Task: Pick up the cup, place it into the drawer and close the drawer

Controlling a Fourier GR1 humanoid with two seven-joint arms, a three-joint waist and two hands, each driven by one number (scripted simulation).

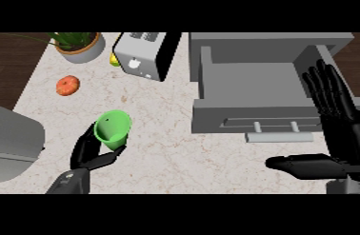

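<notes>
The left hand curled round the green cup, seemingly bound for the open drawer to its right.

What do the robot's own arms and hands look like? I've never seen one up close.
The left hand and the right hand are both black, with slim, segmented fingers and a thicker thumb, shaped much like a human hand. Each joins a plain grey forearm: the left forearm and the right forearm. No cables, markings or sleeves show.
</notes>
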